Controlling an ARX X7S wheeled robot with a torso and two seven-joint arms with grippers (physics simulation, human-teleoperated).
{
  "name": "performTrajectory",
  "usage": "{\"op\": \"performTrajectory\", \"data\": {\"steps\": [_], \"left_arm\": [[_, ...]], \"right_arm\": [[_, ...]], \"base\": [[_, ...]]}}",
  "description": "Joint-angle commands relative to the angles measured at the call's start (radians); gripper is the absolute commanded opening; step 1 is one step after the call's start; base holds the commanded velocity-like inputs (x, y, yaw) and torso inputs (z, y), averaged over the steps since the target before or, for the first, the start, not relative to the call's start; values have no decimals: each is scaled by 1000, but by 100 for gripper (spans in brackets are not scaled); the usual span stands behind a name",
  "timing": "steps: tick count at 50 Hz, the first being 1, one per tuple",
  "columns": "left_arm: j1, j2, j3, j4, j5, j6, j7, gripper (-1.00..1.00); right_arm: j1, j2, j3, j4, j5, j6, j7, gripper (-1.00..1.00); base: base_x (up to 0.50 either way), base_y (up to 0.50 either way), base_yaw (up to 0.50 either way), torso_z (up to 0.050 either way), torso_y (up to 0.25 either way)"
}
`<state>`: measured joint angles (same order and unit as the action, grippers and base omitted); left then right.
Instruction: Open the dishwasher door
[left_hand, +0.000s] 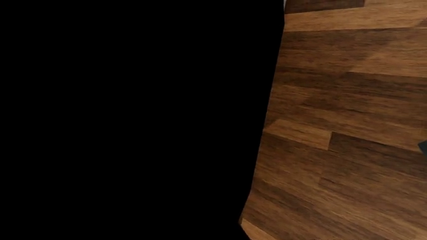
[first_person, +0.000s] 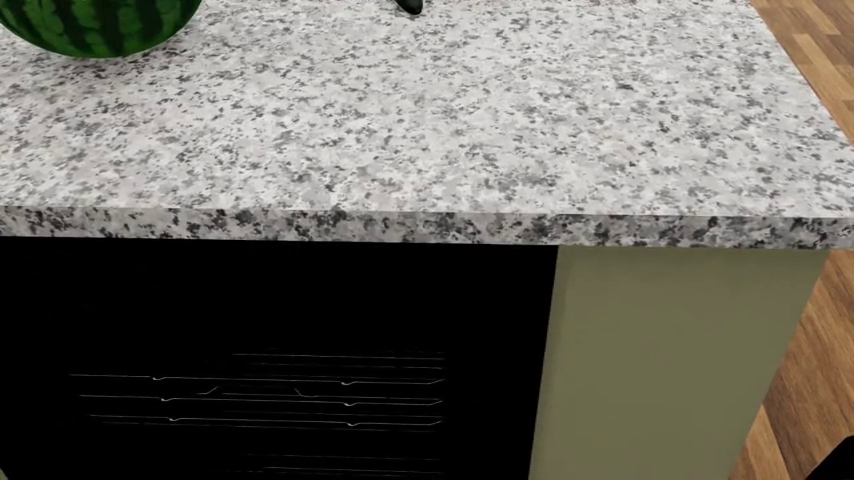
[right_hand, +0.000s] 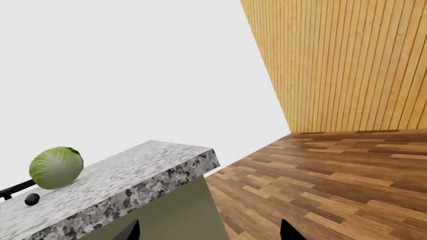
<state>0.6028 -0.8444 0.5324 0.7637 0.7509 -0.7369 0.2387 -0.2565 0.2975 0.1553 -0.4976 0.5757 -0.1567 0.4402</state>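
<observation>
Speckled grey-and-white granite countertop (first_person: 441, 120) filled the upper half of the head view, with a striped green watermelon (first_person: 96, 22) resting at its far left corner and a small dark object (first_person: 410, 6) cut off by the frame's upper edge further along. Beneath the counter's front lip, on the left, lay a black area (first_person: 267, 300) crossed by thin pale lines that looked like rack wires (first_person: 267, 395); whether this was the glossy face of the dishwasher door or the open cavity behind it could not be told. Just right of that stood the pale olive cabinet panel (first_person: 667, 360), and past it, at the far right, brown wooden plank floor (first_person: 801, 400).

In the left wrist view a flat black surface (left_hand: 127, 120) covered more than half the picture, beside the same wood floor (left_hand: 347, 130); the left gripper itself was not visible.

In the right wrist view the right gripper (right_hand: 210, 232) showed only two dark fingertips (right_hand: 130, 232) set well apart, jaws spread wide and holding nothing. It hung near the counter corner (right_hand: 193, 162); a pale green cabbage (right_hand: 56, 167) sat well away from it, further along the granite, with a small black knob-like thing (right_hand: 31, 199) just beside it. A slatted wooden wall (right_hand: 347, 65) rose beyond.
</observation>
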Motion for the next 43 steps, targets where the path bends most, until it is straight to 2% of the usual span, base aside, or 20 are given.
{"op": "performTrajectory", "data": {"steps": [1,10,17,29,43], "left_arm": [[102,10,38,-35,-181,-3,23,-100],[170,8,93,-41,-227,2,-36,-100],[167,-14,126,-38,-273,-12,-80,-100],[169,-67,255,-48,-383,-42,-202,-100],[166,-94,359,-58,-487,-50,-280,-100]], "right_arm": [[7,1,-11,3,-3,1,2,100],[4,-1,-16,8,-6,-5,0,100],[5,1,-18,6,-6,-5,3,100],[5,5,-17,3,-3,-9,6,100],[3,8,-20,0,-2,-9,11,100]], "base": [[0,0,0,0,0],[-1,0,0,1,-1],[-2,0,1,0,-1],[0,0,0,0,-3],[-1,0,0,0,-1]]}}
